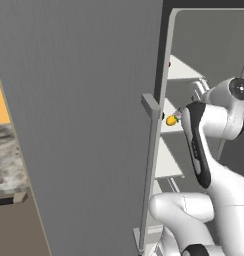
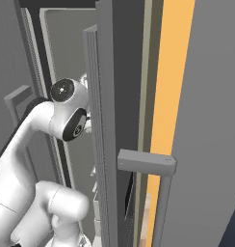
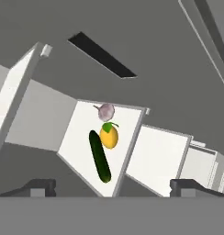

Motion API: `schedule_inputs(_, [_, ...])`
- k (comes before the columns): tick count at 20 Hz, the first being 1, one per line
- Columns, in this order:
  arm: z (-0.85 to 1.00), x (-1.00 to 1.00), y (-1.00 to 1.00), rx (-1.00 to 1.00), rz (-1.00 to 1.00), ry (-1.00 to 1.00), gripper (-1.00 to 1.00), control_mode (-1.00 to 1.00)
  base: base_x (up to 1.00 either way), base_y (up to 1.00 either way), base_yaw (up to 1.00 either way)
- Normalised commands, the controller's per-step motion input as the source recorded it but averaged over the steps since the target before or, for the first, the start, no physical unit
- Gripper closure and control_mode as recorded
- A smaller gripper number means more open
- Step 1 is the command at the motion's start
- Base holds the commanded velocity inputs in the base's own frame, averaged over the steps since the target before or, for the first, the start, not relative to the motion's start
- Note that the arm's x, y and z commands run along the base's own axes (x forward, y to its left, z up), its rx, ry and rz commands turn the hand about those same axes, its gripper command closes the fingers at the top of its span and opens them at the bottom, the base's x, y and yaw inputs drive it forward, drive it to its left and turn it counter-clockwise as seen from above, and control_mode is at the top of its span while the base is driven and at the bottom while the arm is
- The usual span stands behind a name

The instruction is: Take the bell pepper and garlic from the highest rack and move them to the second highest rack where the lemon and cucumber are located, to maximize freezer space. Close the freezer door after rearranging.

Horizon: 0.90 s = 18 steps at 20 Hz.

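Observation:
In the hand view the garlic [image 3: 105,110], the lemon [image 3: 109,137] and a dark green cucumber [image 3: 99,156] lie close together on one white shelf panel [image 3: 77,137] of the freezer [image 3: 132,41]. My gripper [image 3: 114,188] is open and holds nothing; it hangs back from that shelf with its fingertips [image 3: 38,187] far apart. From the left base view the lemon [image 1: 171,120] and a bit of the pale garlic [image 1: 177,115] peek out beside my arm. A tiny red speck [image 1: 169,64] sits at the edge of the shelf above; I cannot tell what it is.
The freezer door [image 1: 89,125] stands open, wide across the left, with its long bar handle [image 1: 150,150] close to my arm. More white shelves [image 1: 166,162] lie below. The twin door's edge [image 2: 107,120] and handle [image 2: 147,164] stand right of my arm.

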Motion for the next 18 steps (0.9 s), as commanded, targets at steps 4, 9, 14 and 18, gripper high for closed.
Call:
schedule_inputs(4, [1.0, -0.37, 0.0, 0.01, 0.18, -0.03, -1.0, -1.0, 0.0, 0.0, 0.0])
schedule_inputs(9, [0.89, 0.1, 0.01, -0.01, 0.18, -0.02, -1.0, -1.0, 0.0, 0.0, 0.0])
schedule_inputs(14, [0.46, 0.25, 0.16, -0.09, 0.16, -0.02, -1.0, -1.0, 0.0, 0.0, 0.0])
schedule_inputs(18, [0.0, 0.32, 0.4, -0.2, 0.17, 0.0, -1.0, -1.0, 0.0, 0.0, 0.0])
